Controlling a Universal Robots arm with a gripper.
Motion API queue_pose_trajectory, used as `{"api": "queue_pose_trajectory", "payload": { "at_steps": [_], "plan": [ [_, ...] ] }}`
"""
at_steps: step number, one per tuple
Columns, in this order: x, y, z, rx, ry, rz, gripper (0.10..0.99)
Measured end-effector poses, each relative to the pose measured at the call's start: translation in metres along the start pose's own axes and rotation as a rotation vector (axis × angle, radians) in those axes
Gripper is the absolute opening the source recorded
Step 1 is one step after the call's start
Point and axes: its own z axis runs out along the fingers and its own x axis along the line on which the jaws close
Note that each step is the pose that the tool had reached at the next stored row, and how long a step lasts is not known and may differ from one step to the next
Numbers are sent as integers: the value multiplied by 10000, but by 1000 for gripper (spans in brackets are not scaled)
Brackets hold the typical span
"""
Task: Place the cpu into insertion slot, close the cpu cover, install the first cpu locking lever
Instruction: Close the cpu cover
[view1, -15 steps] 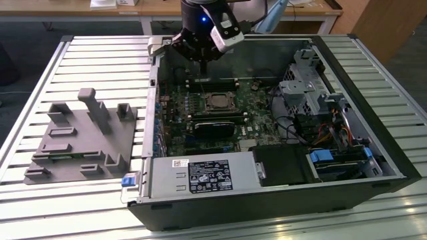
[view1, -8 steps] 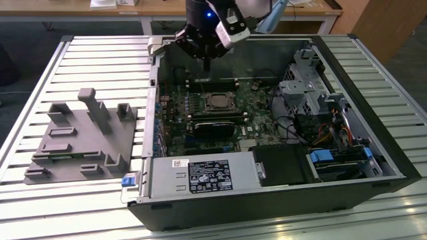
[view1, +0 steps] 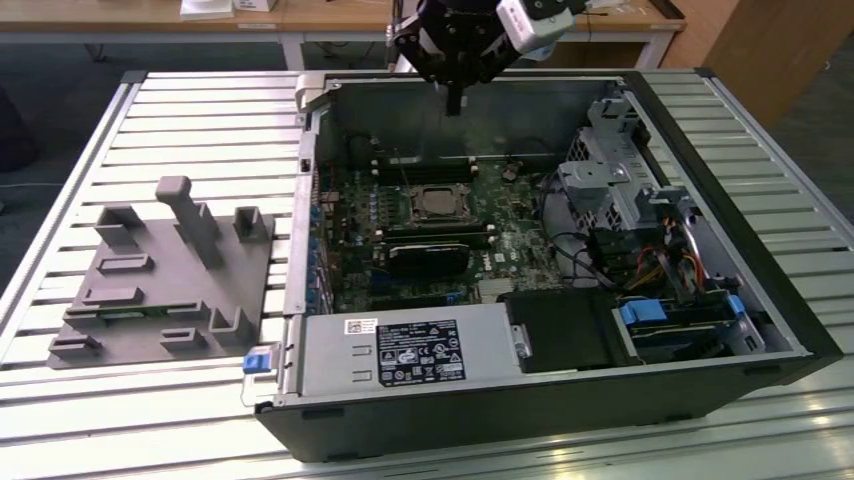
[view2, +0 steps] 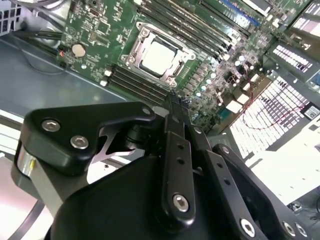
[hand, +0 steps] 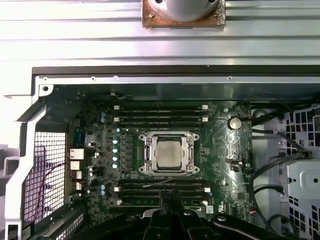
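The cpu, a dull silver square, lies flat in the middle of the green motherboard inside the open computer case. The silvery cpu cover lies down around it as a frame. Under these two, the insertion slot is hidden. A thin wire lever runs slanted along one side of the socket. My gripper hangs above the inside of the case, well clear of the cpu. Its black fingers are shut together and hold nothing.
Long black memory slots flank the socket on two sides. A black module sits just in front of it. A power supply, a drive cage and loose cables fill the case's near and right parts. A grey fixture block stands outside at the exterior view's left.
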Motion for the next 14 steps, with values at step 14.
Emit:
{"api": "queue_pose_trajectory", "payload": {
  "at_steps": [14],
  "plan": [
    [0, 1, -1, 1, 2, 0, 106]
  ]
}}
